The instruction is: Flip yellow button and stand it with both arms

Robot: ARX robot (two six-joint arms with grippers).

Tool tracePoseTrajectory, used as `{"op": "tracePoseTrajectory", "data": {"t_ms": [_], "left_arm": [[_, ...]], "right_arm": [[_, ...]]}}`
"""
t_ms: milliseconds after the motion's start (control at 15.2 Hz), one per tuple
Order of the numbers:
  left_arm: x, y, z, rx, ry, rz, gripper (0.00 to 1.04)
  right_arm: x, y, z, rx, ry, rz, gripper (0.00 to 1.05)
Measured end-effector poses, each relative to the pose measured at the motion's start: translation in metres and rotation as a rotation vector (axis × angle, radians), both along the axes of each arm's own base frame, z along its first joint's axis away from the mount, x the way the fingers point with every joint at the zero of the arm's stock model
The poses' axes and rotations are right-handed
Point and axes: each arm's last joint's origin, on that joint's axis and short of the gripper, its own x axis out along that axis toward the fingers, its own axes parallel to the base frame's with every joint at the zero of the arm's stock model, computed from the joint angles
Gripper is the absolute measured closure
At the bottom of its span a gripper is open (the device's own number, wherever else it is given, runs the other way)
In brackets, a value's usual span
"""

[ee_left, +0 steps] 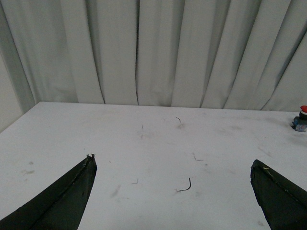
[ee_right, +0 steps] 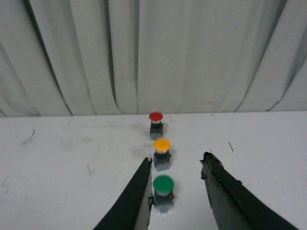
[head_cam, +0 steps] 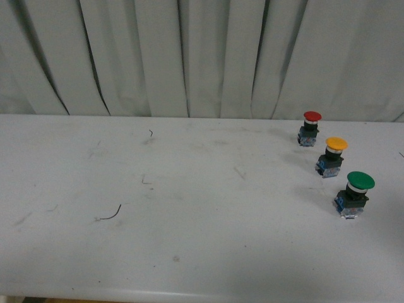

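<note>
The yellow button stands upright, cap up, at the right of the white table, between a red-capped button behind it and a green-capped button in front. In the right wrist view the yellow button lies just beyond the fingertips of my open right gripper; the green button sits between the fingers, close to one of them. My left gripper is open and empty over the table's left part. Neither arm shows in the front view.
A pale pleated curtain hangs behind the table's far edge. A short curved black wire scrap lies on the left of the table, also in the left wrist view. The red button shows at the left wrist view's edge.
</note>
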Motion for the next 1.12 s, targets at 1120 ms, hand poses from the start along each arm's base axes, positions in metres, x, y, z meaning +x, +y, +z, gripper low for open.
{"op": "tracePoseTrajectory", "data": {"t_ms": [1120], "left_arm": [[0.000, 0.000, 0.000, 0.000, 0.000, 0.000, 0.07]], "right_arm": [[-0.082, -0.037, -0.059, -0.002, -0.067, 0.001, 1.03]]}}
